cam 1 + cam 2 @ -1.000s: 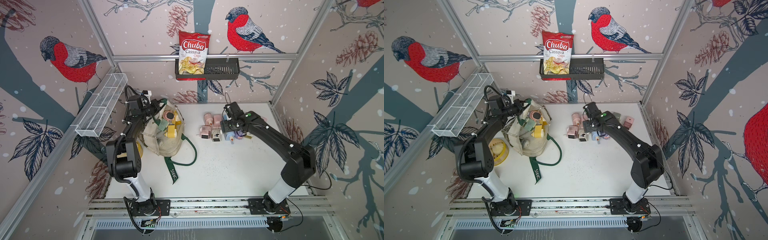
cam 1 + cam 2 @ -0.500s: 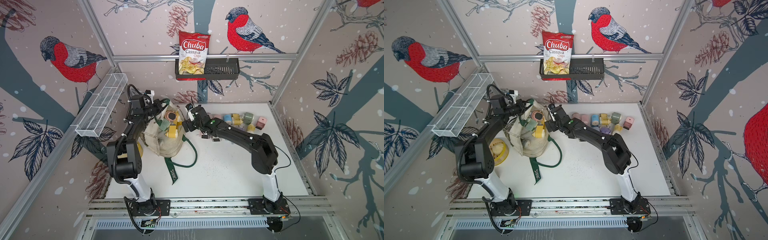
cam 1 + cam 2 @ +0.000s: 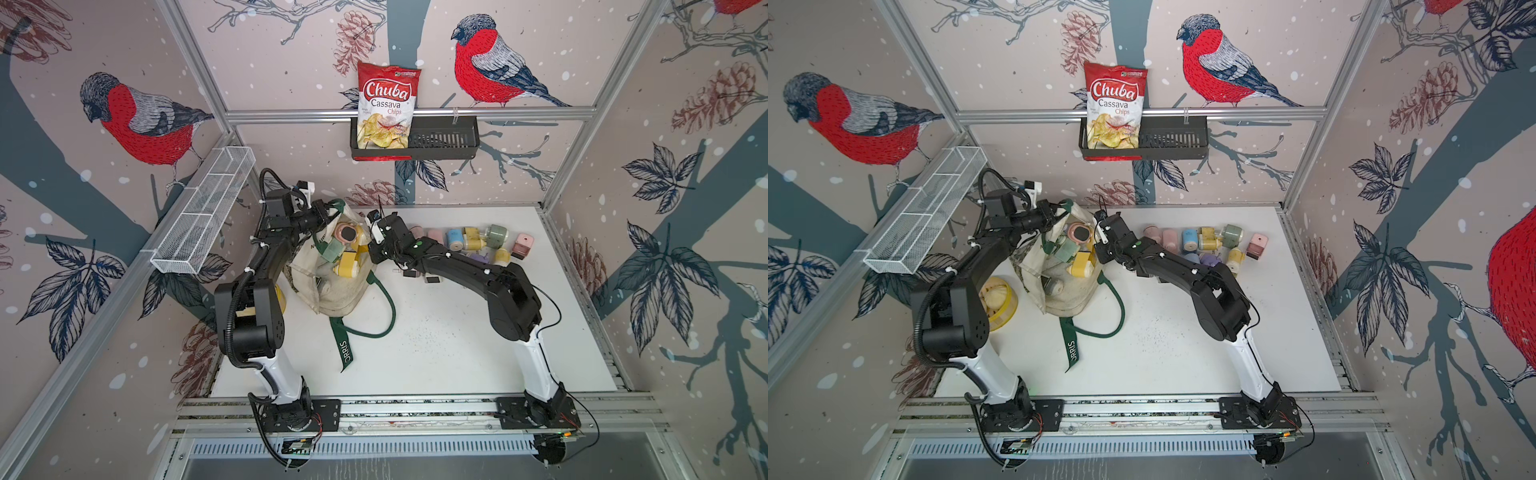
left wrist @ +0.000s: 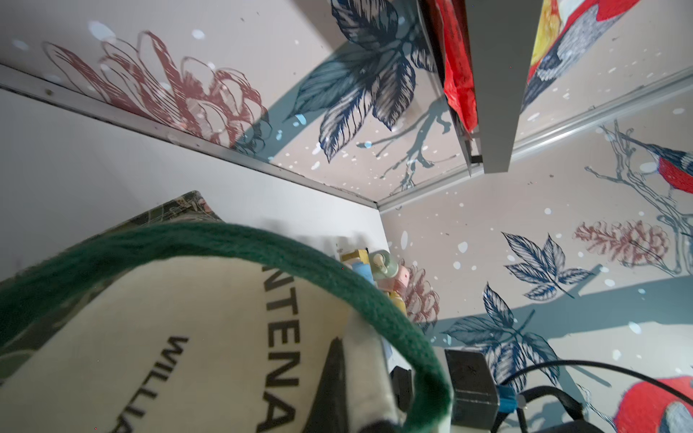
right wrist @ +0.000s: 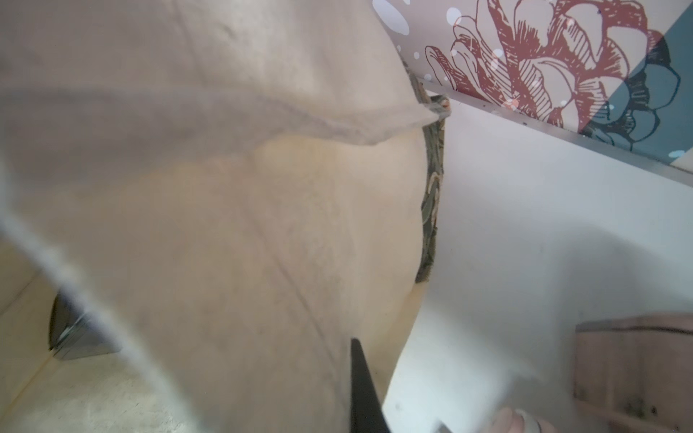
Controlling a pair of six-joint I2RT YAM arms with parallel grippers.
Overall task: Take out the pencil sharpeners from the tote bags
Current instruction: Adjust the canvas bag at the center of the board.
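Matt cream canvas tote bag [image 3: 328, 291], woven green cloth handle [image 4: 225, 240], smooth pastel plastic pencil sharpeners [image 3: 471, 240], glossy chips bag [image 3: 386, 104].

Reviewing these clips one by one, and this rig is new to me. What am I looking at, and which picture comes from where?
Two black robot arms stand at a white table. Two pictures look down from overhead, almost alike; two come from cameras on the arms' wrists. The left hand is shut on the rim of a cream tote bag, with pastel pencil sharpeners showing in its mouth. More sharpeners lie on the table near the back wall. The right hand is shut at the bag's opposite rim; whether it pinches cloth is unclear. A yellow bowl sits beside the bag.
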